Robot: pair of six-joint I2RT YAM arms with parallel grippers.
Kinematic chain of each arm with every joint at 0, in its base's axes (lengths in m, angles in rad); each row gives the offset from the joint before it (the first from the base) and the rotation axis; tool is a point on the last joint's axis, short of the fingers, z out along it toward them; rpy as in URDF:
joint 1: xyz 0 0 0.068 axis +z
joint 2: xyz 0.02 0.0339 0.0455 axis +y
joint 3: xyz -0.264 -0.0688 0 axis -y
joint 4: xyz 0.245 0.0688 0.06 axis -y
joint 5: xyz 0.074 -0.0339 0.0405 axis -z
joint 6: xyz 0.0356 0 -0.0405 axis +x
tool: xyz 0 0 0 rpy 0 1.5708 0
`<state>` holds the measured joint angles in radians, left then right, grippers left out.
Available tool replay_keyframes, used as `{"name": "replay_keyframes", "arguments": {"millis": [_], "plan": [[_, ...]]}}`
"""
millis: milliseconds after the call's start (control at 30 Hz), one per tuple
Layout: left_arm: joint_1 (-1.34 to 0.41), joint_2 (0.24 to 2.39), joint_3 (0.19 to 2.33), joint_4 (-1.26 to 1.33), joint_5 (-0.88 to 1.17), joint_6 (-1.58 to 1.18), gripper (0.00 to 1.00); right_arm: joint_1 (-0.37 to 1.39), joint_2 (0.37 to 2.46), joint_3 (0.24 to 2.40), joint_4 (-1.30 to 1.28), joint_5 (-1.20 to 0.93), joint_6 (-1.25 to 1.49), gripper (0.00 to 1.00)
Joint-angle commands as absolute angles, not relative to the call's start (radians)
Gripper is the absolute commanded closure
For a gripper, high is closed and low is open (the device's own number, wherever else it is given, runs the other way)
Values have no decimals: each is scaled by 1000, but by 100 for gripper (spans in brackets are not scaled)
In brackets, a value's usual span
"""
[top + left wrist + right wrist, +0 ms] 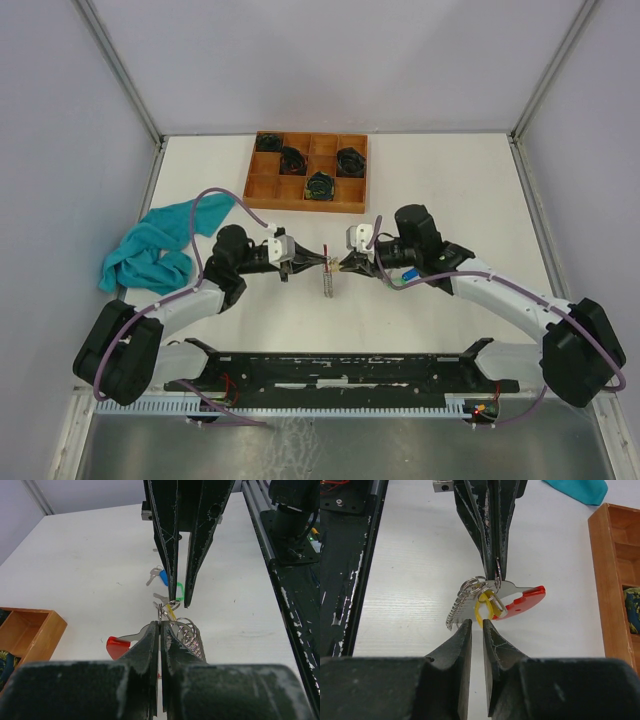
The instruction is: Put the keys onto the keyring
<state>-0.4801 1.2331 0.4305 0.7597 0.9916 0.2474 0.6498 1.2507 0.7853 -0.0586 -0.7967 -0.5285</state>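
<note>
Two grippers meet tip to tip: left gripper (pixel 494 576) clamped on the keyring (pixel 471 585), right gripper (pixel 476 623) slightly parted, apparently empty, just right of the keyring, where the yellow key (pixel 487 608) hangs down.

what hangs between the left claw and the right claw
Seen from the right wrist: a keyring with a coiled spring, a yellow tag and a red tag, pinched by the left claw; the right claw is open close by.

The key bunch (pixel 485 601) fills the gap between left gripper (pixel 322 262) and right gripper (pixel 343 264). Bare table (pixel 450 200) lies open below and beside them; a wooden tray (pixel 300 207) stands well beyond.
</note>
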Motion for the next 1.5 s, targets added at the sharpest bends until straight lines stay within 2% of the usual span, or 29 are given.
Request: {"name": "replay_keyframes", "arguments": {"millis": [0,100,267,1000,1267,1367,1467], "plan": [[-482,1229,421,864,975,199,97,653,1195,737,101,-748,-498,78],[-482,1230,417,877,966,189,97,652,1184,713,196,-743,-441,71],[-484,1232,412,894,945,175,97,653,1182,684,323,-744,-346,68],[-483,1218,381,970,832,121,97,741,1238,643,441,-512,-234,68],[-484,1223,378,983,839,113,97,743,1261,627,499,-470,-231,75],[-484,1222,378,984,837,113,97,744,1263,621,505,-461,-236,80],[-484,1222,376,999,831,103,97,745,1269,620,507,-466,-243,89]]}}
